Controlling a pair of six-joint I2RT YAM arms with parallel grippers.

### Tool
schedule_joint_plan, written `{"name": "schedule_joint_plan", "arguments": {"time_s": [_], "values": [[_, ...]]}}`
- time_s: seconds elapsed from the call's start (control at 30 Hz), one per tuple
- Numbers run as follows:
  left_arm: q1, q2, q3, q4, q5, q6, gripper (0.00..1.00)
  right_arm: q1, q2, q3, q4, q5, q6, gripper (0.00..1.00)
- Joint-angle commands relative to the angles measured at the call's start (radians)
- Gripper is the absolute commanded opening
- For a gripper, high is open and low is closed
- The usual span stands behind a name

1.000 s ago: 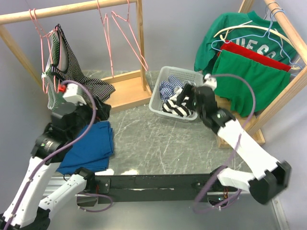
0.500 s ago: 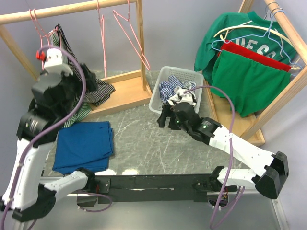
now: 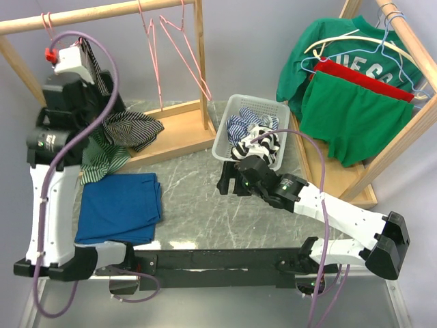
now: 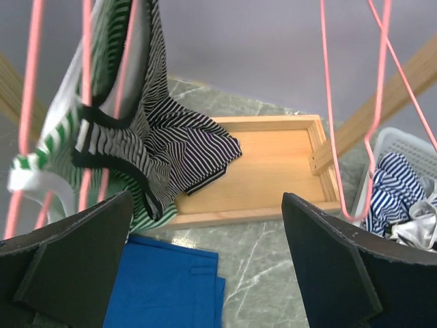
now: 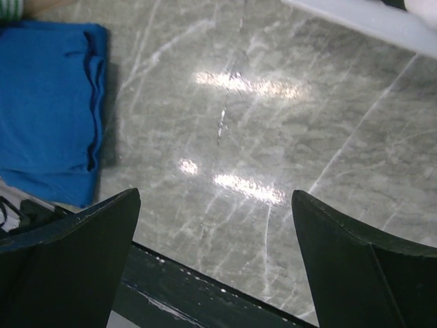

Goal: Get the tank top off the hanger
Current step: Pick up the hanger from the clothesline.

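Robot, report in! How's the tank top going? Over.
Left pincer open, right pincer open, both empty. Striped tank top on pink hanger. Green-striped top hanging beside it.

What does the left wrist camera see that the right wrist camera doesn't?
Only the left wrist view shows the striped tank top hanging on a pink hanger, with the wooden rack base behind it. Only the right wrist view shows the black rail at the table's near edge. Both show the folded blue cloth and the grey marbled table.
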Motion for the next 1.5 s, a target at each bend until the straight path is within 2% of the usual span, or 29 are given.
{"name": "schedule_joint_plan", "arguments": {"time_s": [0.0, 0.1, 0.23, 0.67, 1.03, 1.23, 1.27, 1.4, 1.47], "values": [[0.116, 0.044, 0.103, -0.03, 0.179, 0.019, 0.96, 0.008, -0.034, -0.035, 0.027, -0.001, 0.011, 1.0], [0.173, 0.04, 0.092, -0.009, 0.223, 0.006, 0.96, 0.008, -0.035, -0.041, 0.022, 0.005, 0.005, 1.0], [0.205, 0.067, 0.095, -0.021, 0.194, 0.012, 0.96, 0.009, -0.025, -0.047, 0.03, -0.001, 0.001, 1.0], [0.231, 0.054, -0.013, 0.059, 0.055, 0.004, 0.98, 0.009, 0.032, -0.024, 0.024, -0.032, -0.018, 1.0], [0.247, 0.058, -0.093, 0.148, 0.027, 0.019, 0.99, 0.009, 0.029, -0.025, 0.019, -0.032, -0.019, 1.0], [0.265, 0.113, -0.054, 0.163, 0.054, 0.024, 0.84, 0.008, 0.041, -0.027, 0.022, -0.036, -0.021, 1.0], [0.268, 0.115, -0.054, 0.174, 0.059, 0.023, 0.75, 0.008, 0.041, -0.028, 0.022, -0.038, -0.021, 1.0], [0.276, 0.127, -0.052, 0.176, 0.07, 0.024, 0.54, 0.008, 0.041, -0.033, 0.024, -0.036, -0.019, 1.0], [0.277, 0.135, -0.052, 0.171, 0.073, 0.026, 0.51, 0.008, 0.044, -0.035, 0.024, -0.035, -0.019, 1.0]]}}
